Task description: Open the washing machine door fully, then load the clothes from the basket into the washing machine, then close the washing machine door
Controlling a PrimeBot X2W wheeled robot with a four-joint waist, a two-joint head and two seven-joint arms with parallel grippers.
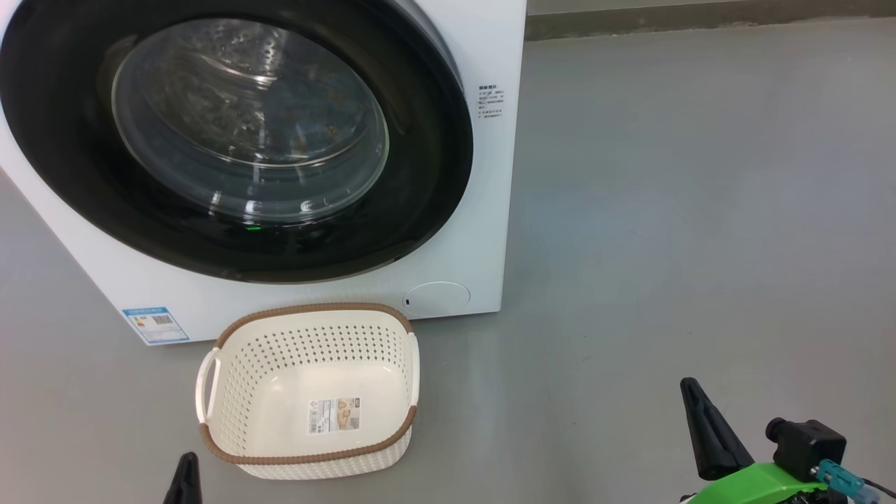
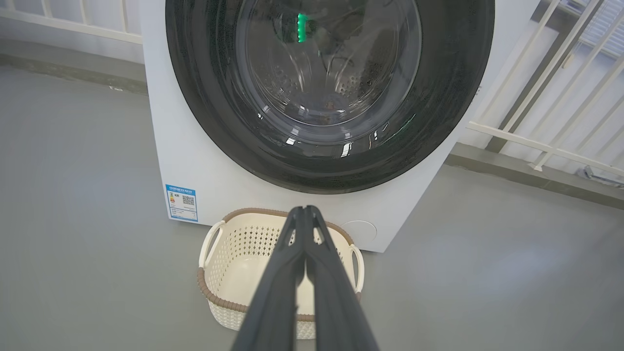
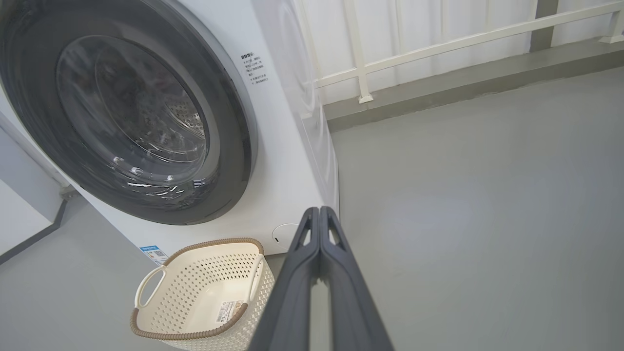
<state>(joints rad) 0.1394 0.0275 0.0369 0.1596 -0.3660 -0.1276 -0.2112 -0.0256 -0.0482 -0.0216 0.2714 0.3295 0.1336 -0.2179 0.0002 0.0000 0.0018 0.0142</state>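
While the washing machine door (image 1: 420, 210) sits shut against the front of the washing machine (image 1: 483, 231), its glossy black rim rings the bulging glass window. Behind that glass the perforated steel drum shows dimly. A few orange-brown specks sit in there too, but they are too faint to tell for sure as the clothes.

On the grey floor (image 1: 665, 210), just in front of the machine and below the door, stands the basket (image 1: 308, 308). It is upright and nothing lies in it; the label sticker (image 1: 334, 415) on its bottom is in plain sight. I cannot tell whether its far rim touches the machine. The blue energy sticker (image 1: 155, 325) is low on the machine's front, beyond the basket's left handle, and the round cap (image 1: 437, 297) is beyond its right corner.

The left gripper (image 2: 304, 209) hangs just off the basket's near left corner, pointing toward the door, its jaws pressed together on nothing. The right gripper (image 3: 319, 209) hangs over bare floor, well apart from the basket on its right. Its jaws are also together and hold nothing. A white railing (image 3: 438, 44) runs along the wall past the machine.
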